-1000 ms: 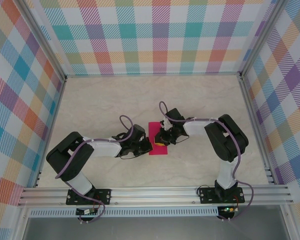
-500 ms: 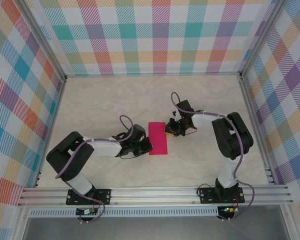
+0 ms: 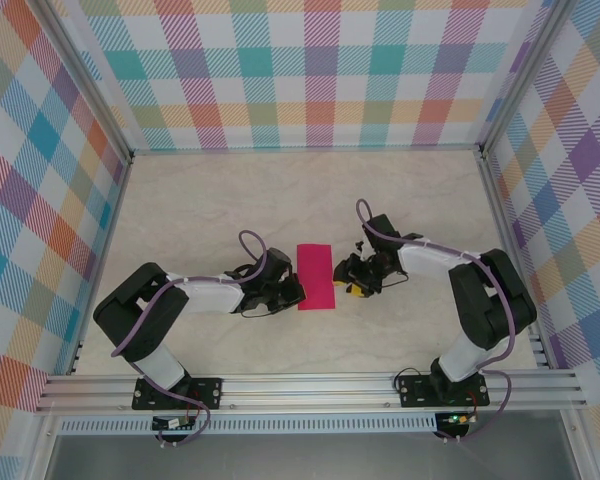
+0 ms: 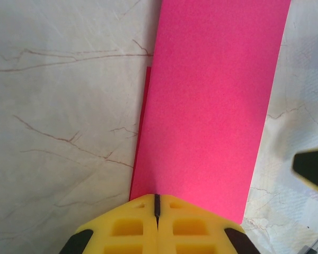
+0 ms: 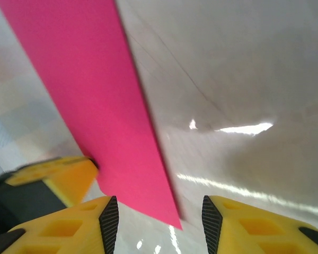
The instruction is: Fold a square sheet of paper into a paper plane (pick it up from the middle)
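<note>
Right claw (image 3: 348, 280) has withdrawn to just right of the paper (image 3: 317, 277), jaws apart, empty. Left claw (image 3: 296, 292), shut, pins its left edge. Half-fold appears creased; next fold pending.

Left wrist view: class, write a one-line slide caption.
Shut left tool at the near end of folded pink paper on the table.

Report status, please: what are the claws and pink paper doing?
Left gripper shut, tip on edge of folded pink paper. Right gripper open alongside. Nothing obstructing.
</note>
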{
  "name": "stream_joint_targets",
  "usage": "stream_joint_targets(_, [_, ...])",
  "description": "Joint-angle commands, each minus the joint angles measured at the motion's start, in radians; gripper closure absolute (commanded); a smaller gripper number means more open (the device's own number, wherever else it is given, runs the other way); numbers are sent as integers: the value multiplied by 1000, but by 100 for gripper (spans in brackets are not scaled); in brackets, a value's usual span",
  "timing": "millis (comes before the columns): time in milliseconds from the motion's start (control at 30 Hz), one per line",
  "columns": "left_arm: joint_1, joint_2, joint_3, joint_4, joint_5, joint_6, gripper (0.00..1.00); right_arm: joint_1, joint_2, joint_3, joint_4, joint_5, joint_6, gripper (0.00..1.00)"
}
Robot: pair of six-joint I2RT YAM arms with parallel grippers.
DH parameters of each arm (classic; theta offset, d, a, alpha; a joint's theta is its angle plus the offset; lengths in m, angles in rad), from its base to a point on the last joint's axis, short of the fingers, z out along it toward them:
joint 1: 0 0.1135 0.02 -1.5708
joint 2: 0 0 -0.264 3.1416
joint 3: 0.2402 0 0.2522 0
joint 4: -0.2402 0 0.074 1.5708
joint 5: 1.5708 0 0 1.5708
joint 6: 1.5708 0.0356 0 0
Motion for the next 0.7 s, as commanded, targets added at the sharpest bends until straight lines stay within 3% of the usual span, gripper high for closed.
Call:
stream_joint_targets(0, [-7, 48, -11, -127, -15, -25, 99, 31, -47, -16, -57, -44, 42, 53])
stream_joint_targets(667, [-7, 48, -10, -130, -14, -33, 99, 117, 29, -13, -35, -26, 54, 60])
